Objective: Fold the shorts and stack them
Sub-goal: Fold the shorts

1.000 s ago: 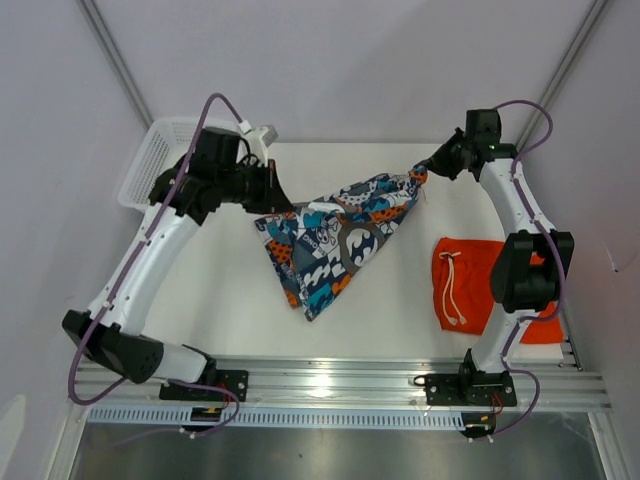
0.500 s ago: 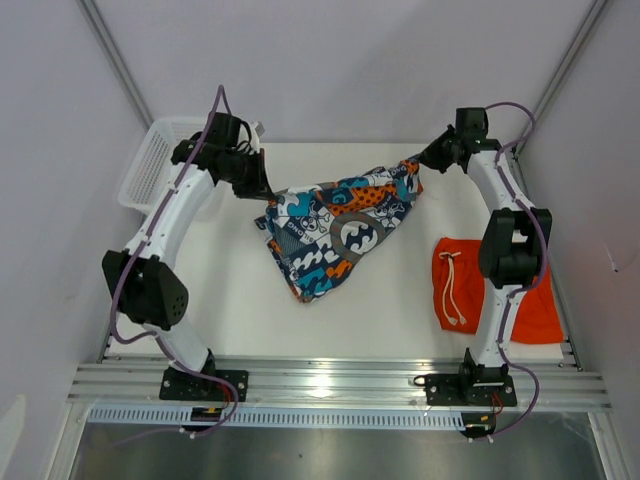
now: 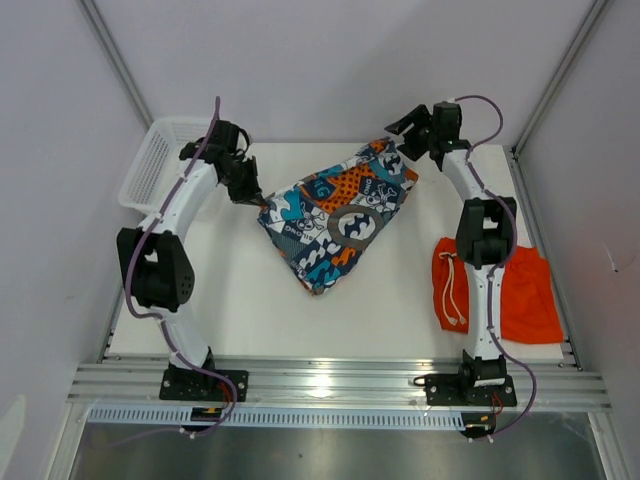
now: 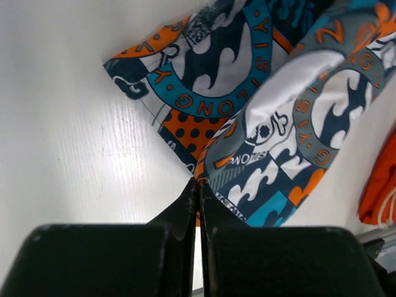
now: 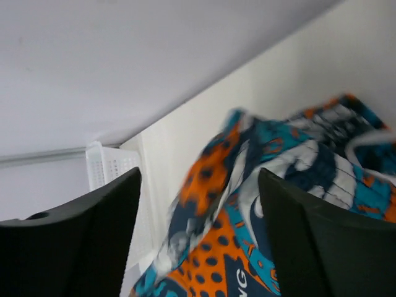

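Observation:
The printed shorts (image 3: pixel 336 215) lie spread on the white table, one end toward the far edge. My left gripper (image 3: pixel 256 197) is shut on their left corner; the left wrist view shows the cloth (image 4: pixel 272 117) pinched at the tips of the left gripper (image 4: pixel 198 184). My right gripper (image 3: pixel 396 138) hovers open over the far right corner. In the right wrist view the print (image 5: pixel 241 216) sits blurred and loose between the wide fingers of the right gripper (image 5: pixel 198 185). The orange shorts (image 3: pixel 515 295) with a white drawstring lie at the right, also seen as an orange edge (image 4: pixel 380 185).
A white mesh basket (image 3: pixel 150 170) stands at the far left corner, also in the right wrist view as the basket (image 5: pixel 108 164). The back wall is close behind both grippers. The metal rail (image 3: pixel 330 380) runs along the near edge.
Both arms came down toward the table, carrying the printed shorts. The right gripper opened and let go of its corner; the cloth now lies flatter on the table.

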`<state>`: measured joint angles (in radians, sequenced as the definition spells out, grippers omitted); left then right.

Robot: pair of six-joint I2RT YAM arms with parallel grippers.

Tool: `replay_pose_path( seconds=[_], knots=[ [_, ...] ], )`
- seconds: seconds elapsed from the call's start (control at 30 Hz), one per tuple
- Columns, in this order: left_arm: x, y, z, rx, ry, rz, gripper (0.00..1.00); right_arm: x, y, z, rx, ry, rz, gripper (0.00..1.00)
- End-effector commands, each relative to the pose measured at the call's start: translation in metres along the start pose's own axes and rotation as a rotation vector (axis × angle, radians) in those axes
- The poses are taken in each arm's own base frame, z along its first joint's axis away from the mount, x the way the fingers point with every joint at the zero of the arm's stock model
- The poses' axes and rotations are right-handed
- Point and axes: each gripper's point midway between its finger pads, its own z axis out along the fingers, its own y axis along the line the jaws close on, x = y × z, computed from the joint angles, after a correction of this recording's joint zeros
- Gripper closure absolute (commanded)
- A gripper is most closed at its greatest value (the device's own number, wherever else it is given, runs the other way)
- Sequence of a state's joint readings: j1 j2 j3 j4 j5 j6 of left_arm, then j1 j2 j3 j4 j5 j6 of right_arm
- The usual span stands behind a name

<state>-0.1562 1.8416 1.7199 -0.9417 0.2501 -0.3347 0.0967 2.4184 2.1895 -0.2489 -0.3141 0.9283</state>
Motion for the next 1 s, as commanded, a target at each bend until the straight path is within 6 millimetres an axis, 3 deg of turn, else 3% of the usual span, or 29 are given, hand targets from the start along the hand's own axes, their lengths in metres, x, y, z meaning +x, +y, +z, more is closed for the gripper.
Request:
replay_pose_path(
  seconds=[0.0,0.03,0.07,0.1,0.13,0.17,0.2,0.23,0.33,0.43,0.47,0.5,0.6,0.73,0.83,0.97],
  knots=[
    [-0.005,0.018,0.020,-0.062,-0.006,-0.059,1.00,-0.015,0.058,0.010,-0.252,-0.052,-0.047,0.20],
    [-0.004,0.025,0.025,-0.086,-0.001,-0.068,1.00,-0.017,0.065,0.010,-0.300,-0.046,-0.052,0.16],
    [-0.003,0.030,0.028,-0.106,0.002,-0.085,0.93,-0.019,0.071,0.009,-0.316,-0.049,-0.058,0.08],
    [0.000,0.036,0.032,-0.131,0.010,-0.097,0.82,-0.020,0.075,0.006,-0.330,-0.051,-0.086,0.03],
    [0.000,0.048,0.033,-0.186,0.003,-0.121,0.63,-0.026,0.083,-0.002,-0.340,-0.062,-0.107,0.00],
    [0.002,0.053,0.034,-0.209,0.004,-0.123,0.61,-0.028,0.083,-0.007,-0.330,-0.064,-0.119,0.01],
    [0.001,0.055,0.033,-0.220,-0.004,-0.125,0.57,-0.028,0.077,-0.011,-0.303,-0.057,-0.141,0.00],
    [0.000,0.056,0.030,-0.227,-0.011,-0.127,0.45,-0.031,0.074,-0.017,-0.290,-0.061,-0.148,0.01],
    [-0.005,0.059,0.016,-0.263,-0.065,-0.136,0.25,-0.035,0.050,-0.043,-0.235,-0.065,-0.170,0.01],
    [-0.012,0.060,-0.004,-0.288,-0.125,-0.130,0.24,-0.035,0.021,-0.064,-0.184,-0.067,-0.204,0.06],
    [-0.011,0.057,-0.006,-0.276,-0.133,-0.121,0.24,-0.023,0.002,-0.066,-0.129,-0.025,-0.186,0.09],
    [-0.008,0.053,-0.008,-0.262,-0.135,-0.113,0.24,-0.032,-0.015,-0.070,-0.095,-0.030,-0.177,0.10],
    [0.000,0.032,-0.016,-0.221,-0.153,-0.057,0.25,-0.021,-0.049,-0.070,-0.036,-0.003,-0.161,0.13],
    [0.016,-0.011,-0.024,-0.147,-0.199,0.032,0.25,-0.008,-0.080,-0.059,-0.002,0.034,-0.149,0.14],
    [0.033,-0.028,-0.021,-0.115,-0.195,0.065,0.25,0.005,-0.098,-0.048,0.002,0.075,-0.134,0.14],
    [0.054,-0.041,-0.025,-0.089,-0.197,0.108,0.25,0.011,-0.106,-0.033,-0.039,0.081,-0.125,0.13]
  ],
)
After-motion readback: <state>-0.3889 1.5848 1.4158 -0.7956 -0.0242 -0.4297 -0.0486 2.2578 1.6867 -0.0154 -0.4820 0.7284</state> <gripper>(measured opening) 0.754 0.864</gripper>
